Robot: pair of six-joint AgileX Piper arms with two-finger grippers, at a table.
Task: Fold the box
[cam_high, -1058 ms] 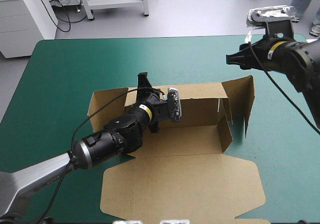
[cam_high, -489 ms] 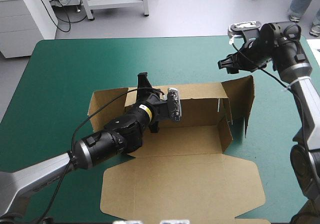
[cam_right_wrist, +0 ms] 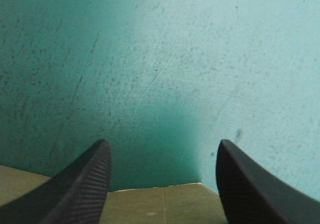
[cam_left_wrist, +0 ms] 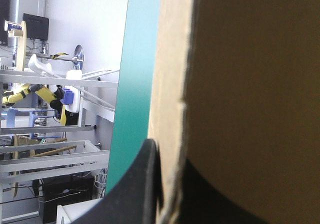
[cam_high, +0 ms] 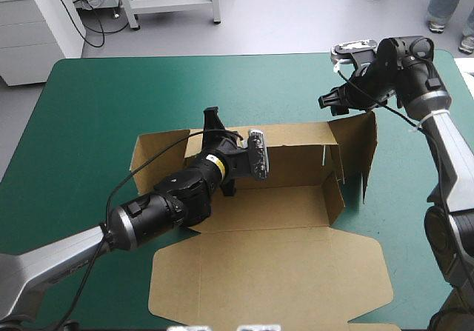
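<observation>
The brown box (cam_high: 274,205) lies mid-table with its back wall and right end flap (cam_high: 361,144) raised and its lid (cam_high: 274,275) flat toward the front edge. My left gripper (cam_high: 213,118) is shut on the back wall's top edge. In the left wrist view the board (cam_left_wrist: 240,83) passes between the fingers (cam_left_wrist: 142,184) of the left gripper (cam_left_wrist: 167,171). My right gripper (cam_high: 330,100) hovers just beyond the box's far right corner. In the right wrist view the right gripper (cam_right_wrist: 162,146) is open over the cover, a strip of board (cam_right_wrist: 160,204) beneath it.
The teal-green cover (cam_high: 111,94) stretches bare to the left of the box and behind its back wall. The box's left end flap (cam_high: 148,149) stands tilted outward. The table's right edge runs close to the right arm.
The right arm has swung left and down toward the box's far right corner, its wrist turning. The left arm and the box have stayed still.
</observation>
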